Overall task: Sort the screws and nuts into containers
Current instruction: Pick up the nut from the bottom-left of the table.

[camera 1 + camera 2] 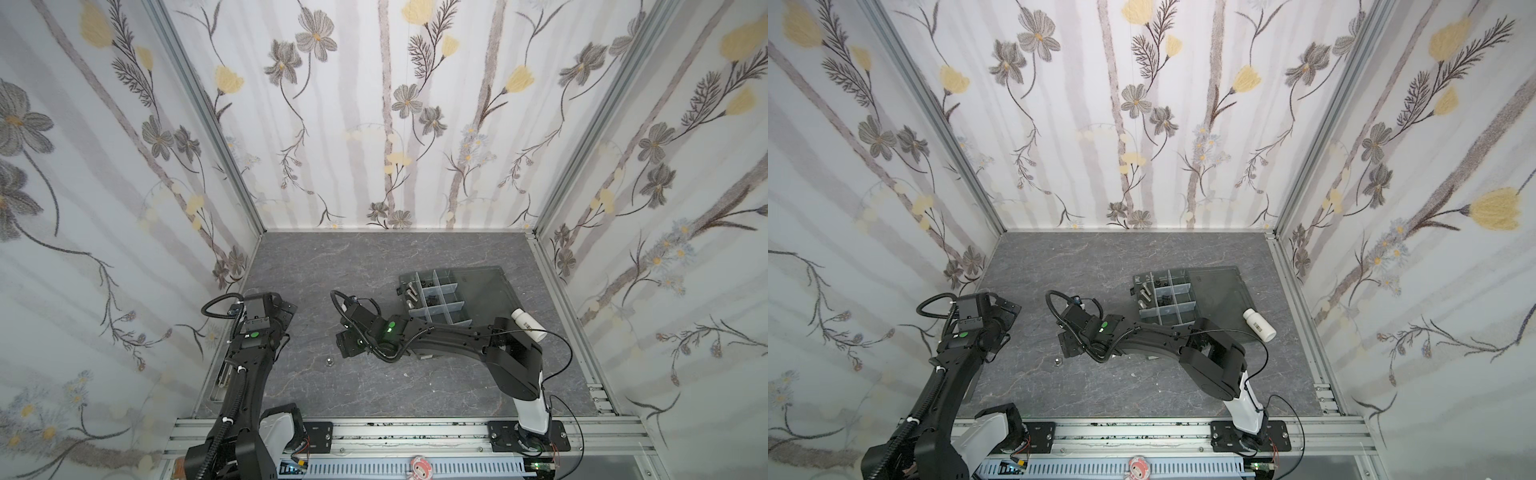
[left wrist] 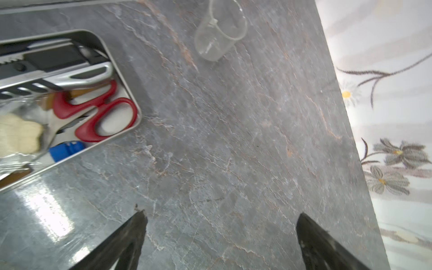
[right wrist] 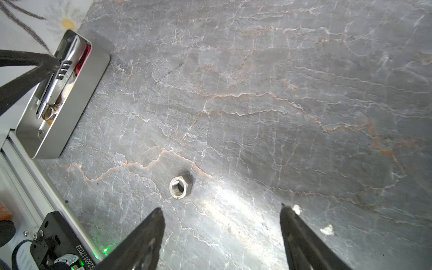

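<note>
silver hex nut (image 3: 180, 187), threaded bore

Matt silver metal nut (image 3: 180, 187) on glossy veined tabletop (image 3: 280, 105).

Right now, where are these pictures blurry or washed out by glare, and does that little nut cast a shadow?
Right wrist view: sharp, the nut throws a small dark shadow, with white glare on the table beside it. Left wrist view: the tray smears soft toward the picture's edge, with glare on the table next to it. Both top views: evenly lit, the nut only a speck.
</note>
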Available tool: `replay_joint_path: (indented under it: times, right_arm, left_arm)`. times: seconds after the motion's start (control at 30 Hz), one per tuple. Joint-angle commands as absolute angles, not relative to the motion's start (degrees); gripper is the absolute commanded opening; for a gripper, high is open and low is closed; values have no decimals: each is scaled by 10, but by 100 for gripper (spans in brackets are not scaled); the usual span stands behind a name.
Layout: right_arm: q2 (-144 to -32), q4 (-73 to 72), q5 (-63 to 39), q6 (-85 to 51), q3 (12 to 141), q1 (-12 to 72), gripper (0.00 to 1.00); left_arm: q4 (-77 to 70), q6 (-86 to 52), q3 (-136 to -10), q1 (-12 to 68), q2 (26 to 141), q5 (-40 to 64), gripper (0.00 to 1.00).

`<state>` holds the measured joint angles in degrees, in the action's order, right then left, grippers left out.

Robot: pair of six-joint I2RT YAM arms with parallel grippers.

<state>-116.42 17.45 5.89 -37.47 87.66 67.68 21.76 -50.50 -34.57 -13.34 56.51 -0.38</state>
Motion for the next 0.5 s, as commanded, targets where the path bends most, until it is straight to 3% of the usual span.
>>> replay_joint_path:
  times: [0.0, 0.2, 0.33, 0.47]
  right_arm:
    - [-1183, 200, 68, -394, 897, 685, 79]
    - [-1228, 218, 88, -402, 942, 707, 69]
    - [-1263, 240, 90, -400, 983, 714, 60]
    - [-1293, 253, 99, -402, 1012, 721, 57]
  left_arm:
    - [218, -530, -329, -164, 559, 0, 100]
    - [206, -526, -317, -217, 562, 46, 100]
    - [202, -526, -322, -225, 566, 59, 100]
    - [200, -524, -320, -229, 564, 64, 100]
